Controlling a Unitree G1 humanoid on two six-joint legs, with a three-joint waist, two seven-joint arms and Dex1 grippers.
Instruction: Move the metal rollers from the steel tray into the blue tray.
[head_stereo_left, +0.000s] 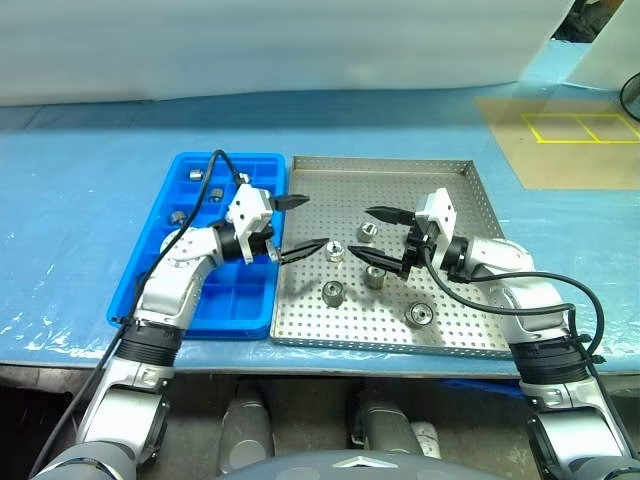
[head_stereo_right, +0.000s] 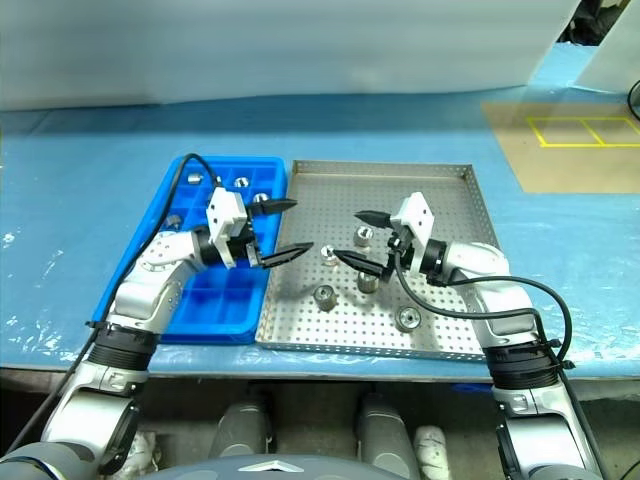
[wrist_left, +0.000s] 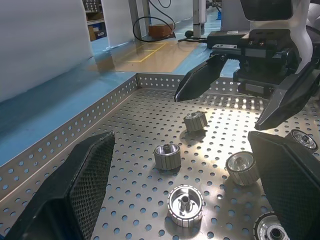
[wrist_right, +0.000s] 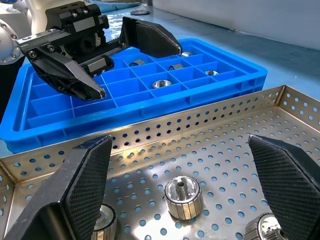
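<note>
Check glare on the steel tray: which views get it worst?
Left wrist view: bright hotspot on the steel tray floor beside the metal rollers. Right wrist view: milder sheen along its far wall. Head views: even light, soft shadows under the open left gripper and right gripper.

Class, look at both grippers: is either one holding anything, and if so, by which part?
Nothing is held. The left gripper and the right gripper both stand open above the steel tray, with the metal rollers lying loose on its floor.

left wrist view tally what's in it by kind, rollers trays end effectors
short silvery metal rollers: 6, all lying on the tray floor, one cut off at the picture's edge
square perforated steel tray: 1
black two-fingered end effectors: 2, the left end effector and the right end effector, both open
total: 9
</note>
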